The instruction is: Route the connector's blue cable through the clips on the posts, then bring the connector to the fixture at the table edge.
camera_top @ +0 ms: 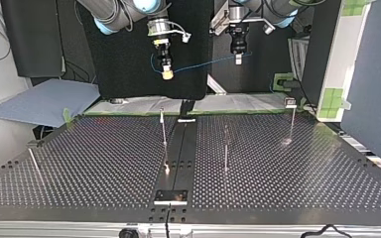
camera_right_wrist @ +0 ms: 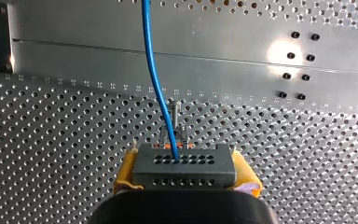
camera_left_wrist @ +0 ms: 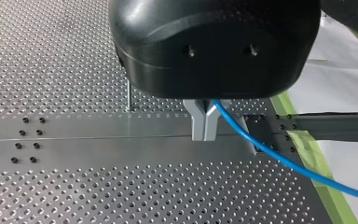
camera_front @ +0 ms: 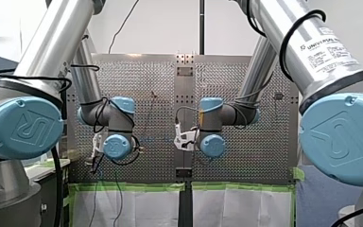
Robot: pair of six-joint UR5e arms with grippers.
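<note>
- Blue cable (camera_top: pixel 203 63) runs through the air above the table (camera_top: pixel 302 168). In the top view it spans almost level between the two end effectors, climbing a little toward the view's right, with a small slack loop hanging beside the connector.
- Grey connector (camera_right_wrist: pixel 184 163) is clamped in my right end effector (camera_right_wrist: pixel 186 179), its two short ends pressed by the yellow pads (camera_right_wrist: pixel 127 170).
- Its long axis lies crosswise to the fingers. Its hole-covered face points ahead of the end effector, down at the table.
- The cable leaves that face and runs straight on, away from the end effector.
- In the right wrist view, a thin post (camera_right_wrist: pixel 174 119) with a clip stands on the table directly past the connector.
- My left end effector (camera_left_wrist: pixel 204 126) has its metal fingers (camera_left_wrist: pixel 196 122) pinched together on the cable, which comes out between them and slants off past the table's taped edge.
- Three slim posts (camera_top: pixel 163 130) stand well below the cable.
- The fixture (camera_top: pixel 170 197) sits at the table's far edge in the top view, well apart from the connector.
</note>
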